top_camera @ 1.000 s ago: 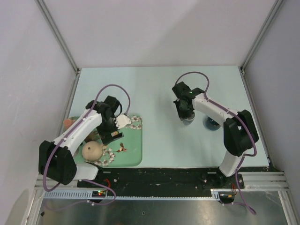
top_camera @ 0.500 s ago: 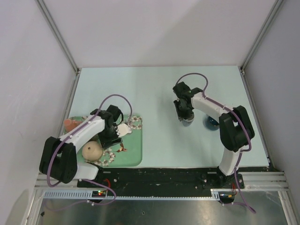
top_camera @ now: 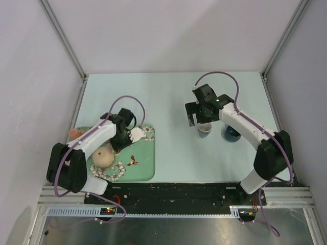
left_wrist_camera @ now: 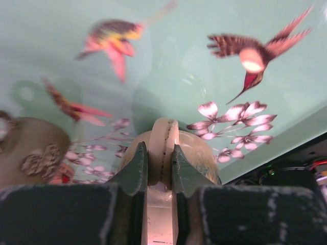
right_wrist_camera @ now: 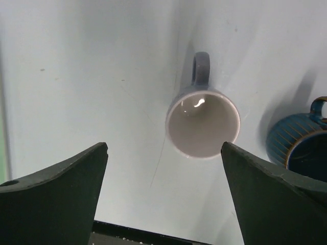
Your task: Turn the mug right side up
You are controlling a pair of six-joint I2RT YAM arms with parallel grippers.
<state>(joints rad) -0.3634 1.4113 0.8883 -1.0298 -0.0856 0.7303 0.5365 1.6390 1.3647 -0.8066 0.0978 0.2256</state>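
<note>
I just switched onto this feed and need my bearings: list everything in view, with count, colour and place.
table: 1, pale mint, under everything
tray: 1, green with hummingbird and flower print, near left of table
grey mug: 1, grey with pale inside, upright on table, below right gripper
blue mug: 1, dark blue, ribbed, upright, beside the grey mug
cream mug: 1, cream, on tray, held by its handle
pink item: 1, at tray's left edge, mostly hidden
left gripper: shut on the cream mug's handle
right gripper: open, holding nothing
</note>
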